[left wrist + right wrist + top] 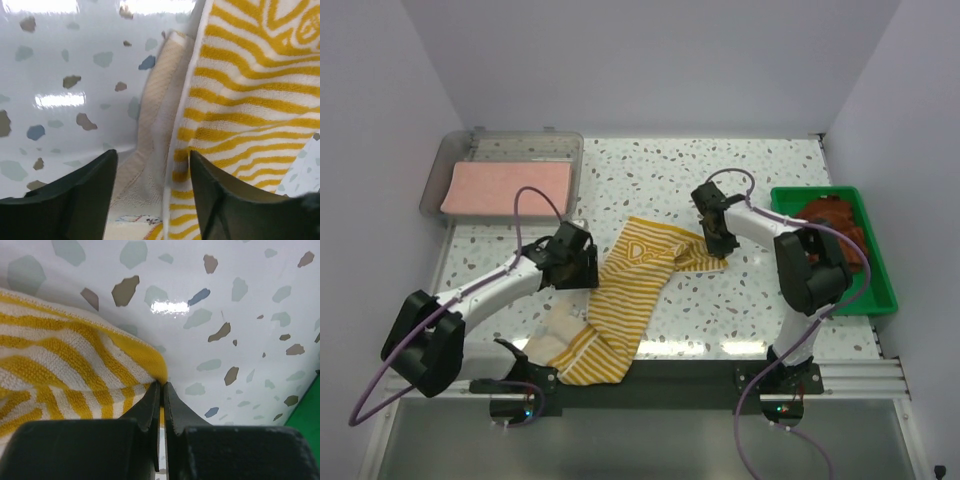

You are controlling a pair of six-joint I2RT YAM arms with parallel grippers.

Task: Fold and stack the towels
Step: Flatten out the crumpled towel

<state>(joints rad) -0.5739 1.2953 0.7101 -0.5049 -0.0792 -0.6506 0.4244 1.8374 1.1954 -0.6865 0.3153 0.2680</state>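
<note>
At desk [740, 170] centre: striped towel [620, 300], long axis running near-left to far-right. Right pincer [161, 386] clamped on far-right corner. Left pincer [152, 156] spread apart, over towel's left edge, closer arm for near-left end.

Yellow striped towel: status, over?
Right pincer shut on yellow striped towel corner. Left pincer open over its edge, not gripping. No obstruction seen.
</note>
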